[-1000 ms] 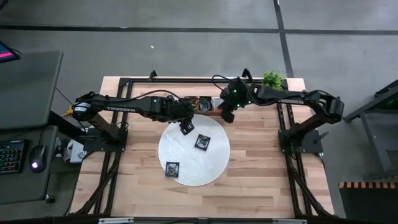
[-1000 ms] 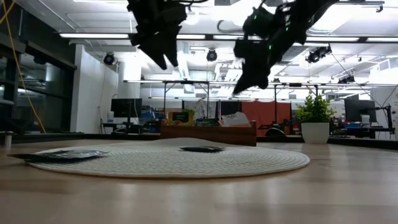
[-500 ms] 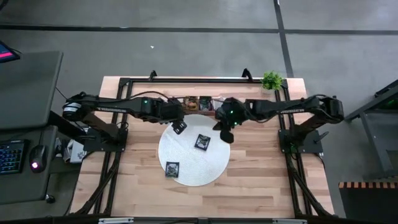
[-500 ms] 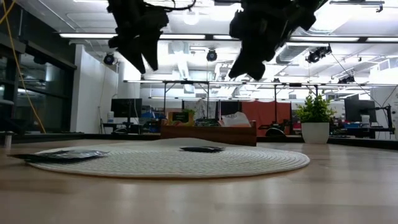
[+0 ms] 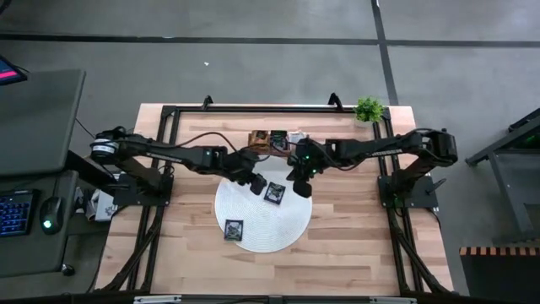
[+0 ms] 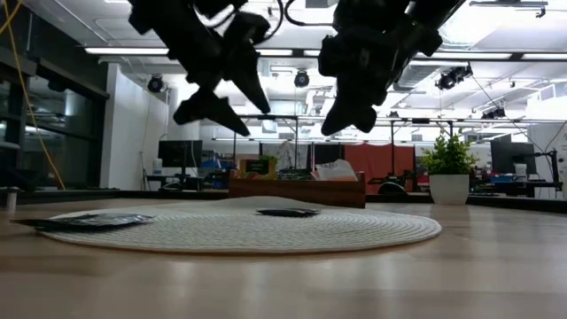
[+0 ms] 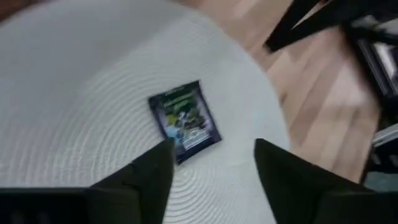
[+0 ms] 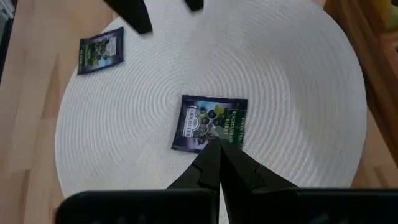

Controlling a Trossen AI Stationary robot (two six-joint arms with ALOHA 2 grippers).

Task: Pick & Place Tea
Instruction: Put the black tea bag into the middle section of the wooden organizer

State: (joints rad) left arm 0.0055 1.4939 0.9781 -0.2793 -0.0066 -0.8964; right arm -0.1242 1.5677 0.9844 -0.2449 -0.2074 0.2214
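Observation:
Two dark tea sachets lie flat on the round white mat (image 5: 253, 215): one near its middle (image 5: 273, 193) (image 8: 211, 124) (image 7: 185, 119) and one at its near-left rim (image 5: 234, 229) (image 8: 101, 50). My left gripper (image 5: 257, 183) (image 7: 211, 168) is open and hovers just left of the middle sachet. My right gripper (image 5: 301, 187) (image 8: 217, 146) is shut and hovers just right of the same sachet. In the low view both grippers (image 6: 217, 111) (image 6: 337, 120) hang well above the mat. More sachets stand in the wooden tray (image 5: 274, 140).
The brown wooden tray (image 6: 297, 189) stands at the mat's far edge, between the two arms. A small potted plant (image 5: 369, 108) sits at the table's far right corner. Bare wooden tabletop (image 5: 354, 236) surrounds the mat on the near and right sides.
My right gripper has moved from over the tray toward the table's near edge, out over the mat beside the middle sachet. My left gripper swung a little left, then came back right and nearer to the same sachet, tipping as it went. The sachets have stayed put.

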